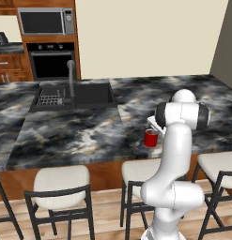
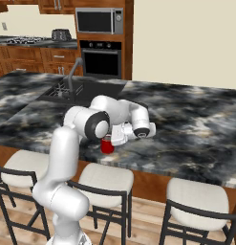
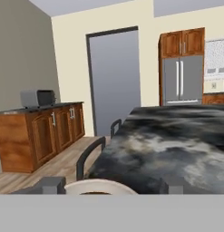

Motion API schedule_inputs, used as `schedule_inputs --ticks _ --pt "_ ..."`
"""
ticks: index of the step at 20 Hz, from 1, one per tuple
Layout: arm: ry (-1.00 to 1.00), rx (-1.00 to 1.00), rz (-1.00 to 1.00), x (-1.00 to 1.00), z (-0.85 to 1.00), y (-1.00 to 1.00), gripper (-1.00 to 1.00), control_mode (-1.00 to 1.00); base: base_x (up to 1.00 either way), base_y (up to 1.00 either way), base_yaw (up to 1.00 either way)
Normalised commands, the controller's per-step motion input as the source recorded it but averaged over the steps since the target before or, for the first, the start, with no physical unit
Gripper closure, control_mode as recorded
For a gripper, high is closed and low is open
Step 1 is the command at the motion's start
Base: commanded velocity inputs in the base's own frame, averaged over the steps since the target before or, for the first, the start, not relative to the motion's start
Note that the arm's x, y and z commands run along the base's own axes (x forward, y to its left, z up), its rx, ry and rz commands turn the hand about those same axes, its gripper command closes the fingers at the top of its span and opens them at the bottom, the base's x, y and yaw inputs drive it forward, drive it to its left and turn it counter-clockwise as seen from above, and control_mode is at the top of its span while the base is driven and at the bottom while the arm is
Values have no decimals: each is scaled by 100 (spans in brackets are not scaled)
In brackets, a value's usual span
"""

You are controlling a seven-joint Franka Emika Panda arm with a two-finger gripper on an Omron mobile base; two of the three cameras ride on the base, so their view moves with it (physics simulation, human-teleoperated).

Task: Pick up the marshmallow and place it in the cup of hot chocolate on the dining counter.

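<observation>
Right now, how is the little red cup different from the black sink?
The red cup is small and bright; the black sink is wide and dark. The cup stands up on the dining counter near the front edge; the sink is sunk into it farther back, with a tap. Both are on the same stone top.

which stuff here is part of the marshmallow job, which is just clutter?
Job: red cup, dining counter, gripper.
Clutter: sink, tap, microwave, oven, stools, fridge.
</observation>
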Motion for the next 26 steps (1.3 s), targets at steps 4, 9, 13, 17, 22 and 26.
schedule_inputs --ticks 4,9,13,17,22,26 --pt "-5 0 0 -6 0 0 -100 -100 0 0 0" --pt "-11 0 0 -11 10 0 -100 -100 0 0 0" --pt "-14 0 0 -14 29 0 -100 -100 0 0 0" --pt "-15 0 0 -11 35 0 -100 -100 0 0 0" --pt "-18 0 0 -24 39 0 -100 -100 0 0 0" --pt "-28 0 0 -65 43 0 -100 -100 0 0 0"
